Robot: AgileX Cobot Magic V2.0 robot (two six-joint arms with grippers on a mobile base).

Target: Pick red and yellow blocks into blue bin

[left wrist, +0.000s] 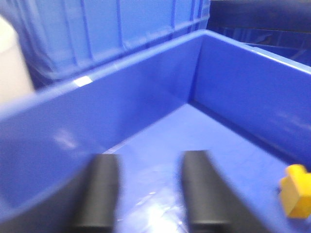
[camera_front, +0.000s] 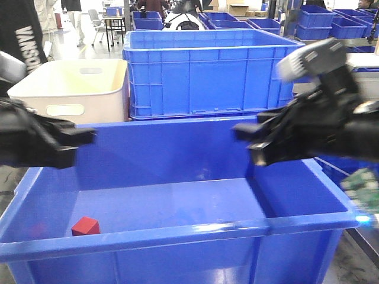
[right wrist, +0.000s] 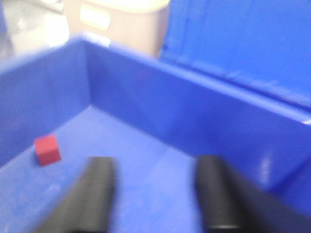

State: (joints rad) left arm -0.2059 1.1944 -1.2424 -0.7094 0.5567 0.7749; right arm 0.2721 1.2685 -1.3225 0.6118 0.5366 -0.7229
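Nearest to the front camera is the thick rolled rim of the blue bin [camera_front: 177,234], which fills the lower half of that view. On its floor, close to the near wall and toward the left side of the picture, lies the red cube [camera_front: 85,226]. The right wrist view shows the same cube resting flat on the bin floor, near a corner. The yellow brick [left wrist: 296,190] also lies on the bin floor, near a side wall; it is seen only at the right edge of the left wrist view, and the front camera does not show it.

Above the bin hang both arms. The left tool [camera_front: 80,141] is over the left part of the bin; in its wrist view its two dark fingers [left wrist: 101,194] stand apart with only bare blue floor between them, holding nothing. The right tool [camera_front: 246,139] is over the right part of the bin, blurred. Its fingers [right wrist: 97,191] are also spread, and nothing is between them.

Behind the bin stand a cream tub [camera_front: 74,89] with a handle slot and, beside it, a taller ribbed blue crate [camera_front: 204,71]. Farther back are more blue crates [camera_front: 331,23].
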